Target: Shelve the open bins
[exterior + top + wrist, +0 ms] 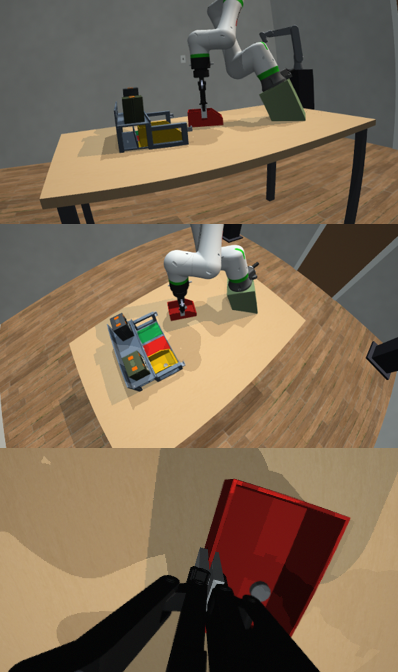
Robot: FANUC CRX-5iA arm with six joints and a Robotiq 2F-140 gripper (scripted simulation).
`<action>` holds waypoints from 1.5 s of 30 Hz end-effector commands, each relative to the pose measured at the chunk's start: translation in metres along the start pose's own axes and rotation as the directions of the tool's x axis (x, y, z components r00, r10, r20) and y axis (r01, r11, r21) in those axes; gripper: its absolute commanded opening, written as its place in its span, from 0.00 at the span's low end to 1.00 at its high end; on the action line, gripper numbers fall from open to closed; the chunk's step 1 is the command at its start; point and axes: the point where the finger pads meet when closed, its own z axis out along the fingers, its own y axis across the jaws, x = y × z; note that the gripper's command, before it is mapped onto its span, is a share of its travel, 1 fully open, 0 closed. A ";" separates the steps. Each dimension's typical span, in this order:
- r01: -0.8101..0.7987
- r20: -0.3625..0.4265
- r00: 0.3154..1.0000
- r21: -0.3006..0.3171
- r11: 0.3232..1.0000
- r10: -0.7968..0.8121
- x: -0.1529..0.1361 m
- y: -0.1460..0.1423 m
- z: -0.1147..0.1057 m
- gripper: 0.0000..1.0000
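on tan table, black pincer [209,562] pinching thin wall, boxy red bin [280,543]

White jointed arm [240,61] (green rings), black end effector [203,104]

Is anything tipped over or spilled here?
No, nothing stands out. The open red bin stands level on the wooden table, its small grey ball inside, with the black gripper pinching its side wall.

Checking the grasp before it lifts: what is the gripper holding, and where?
The gripper is shut on the red bin, pinching its thin side wall.
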 end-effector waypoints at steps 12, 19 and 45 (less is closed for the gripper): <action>0.000 0.000 1.000 0.000 1.000 0.000 0.000 0.000 -0.004 0.00; 0.000 0.000 1.000 0.000 1.000 0.000 0.000 0.000 -0.011 0.00; 0.000 0.000 1.000 0.000 1.000 0.000 0.000 0.000 -0.026 0.00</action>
